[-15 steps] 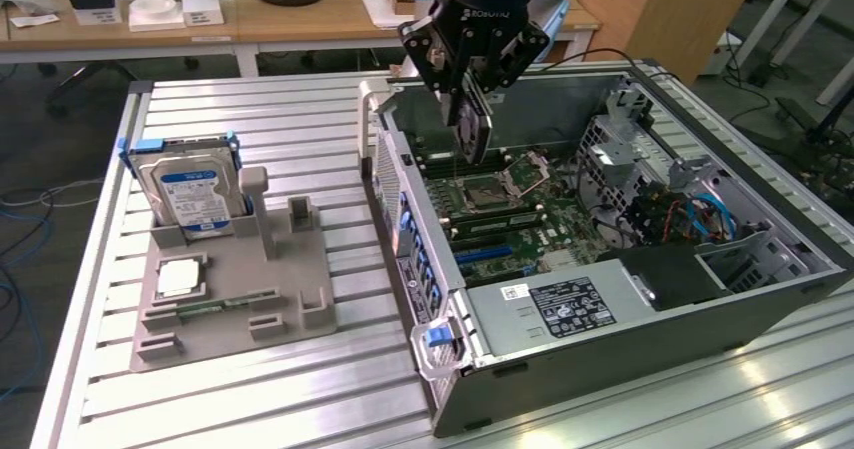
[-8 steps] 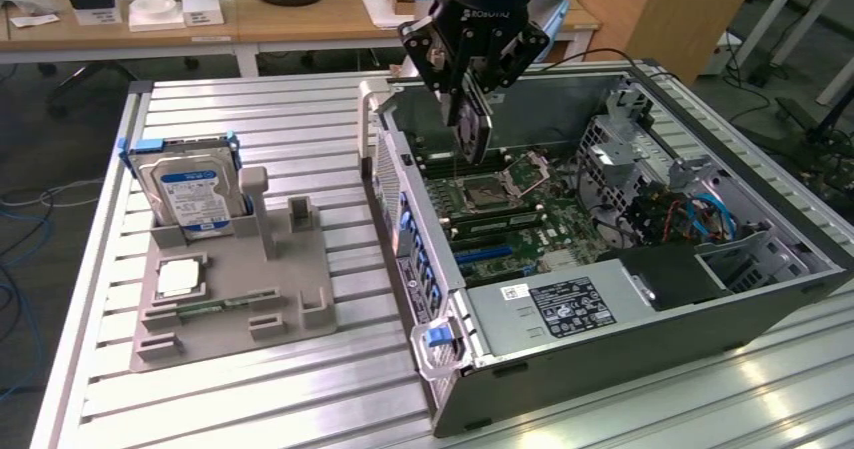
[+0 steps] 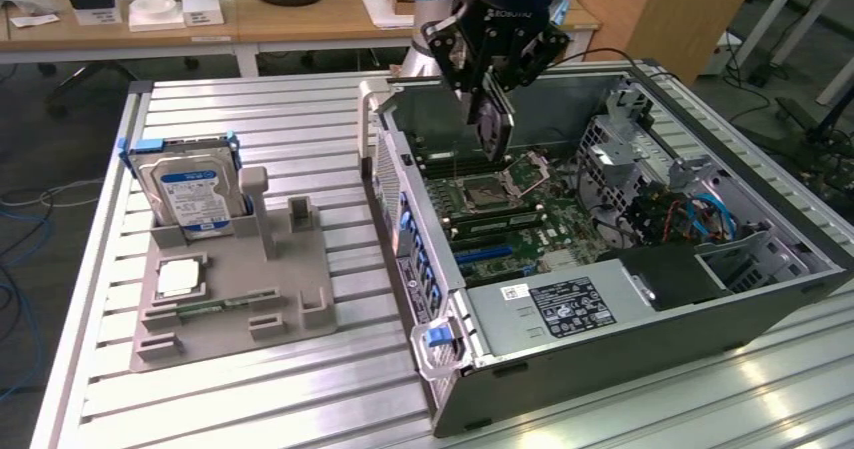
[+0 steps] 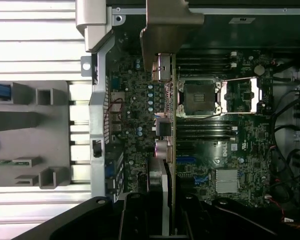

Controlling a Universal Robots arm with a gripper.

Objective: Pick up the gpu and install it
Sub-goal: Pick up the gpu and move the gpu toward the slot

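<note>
My gripper (image 3: pixel 491 81) hangs over the open computer case (image 3: pixel 747 314), shut on the gpu (image 3: pixel 495 127). The gpu is a thin card held on edge, pointing down toward the motherboard (image 3: pixel 514 219) and still above it. In the wrist view the gpu (image 4: pixel 168 125) runs edge-on from my gripper (image 4: pixel 162 217) across the motherboard (image 4: pixel 240 150), with its silver bracket (image 4: pixel 167 30) at the far end near the case's rear wall. The empty processor socket (image 4: pixel 200 95) lies just beside the card's line.
On the exterior view's left, a grey fixture (image 3: pixel 287 299) on the slatted aluminium table (image 3: pixel 267 409) holds an upright hard drive (image 3: pixel 194 194), a processor (image 3: pixel 180 279) and a memory stick (image 3: pixel 220 304). A power supply (image 3: pixel 567 309) and cables (image 3: pixel 694 214) crowd the case's near and right side.
</note>
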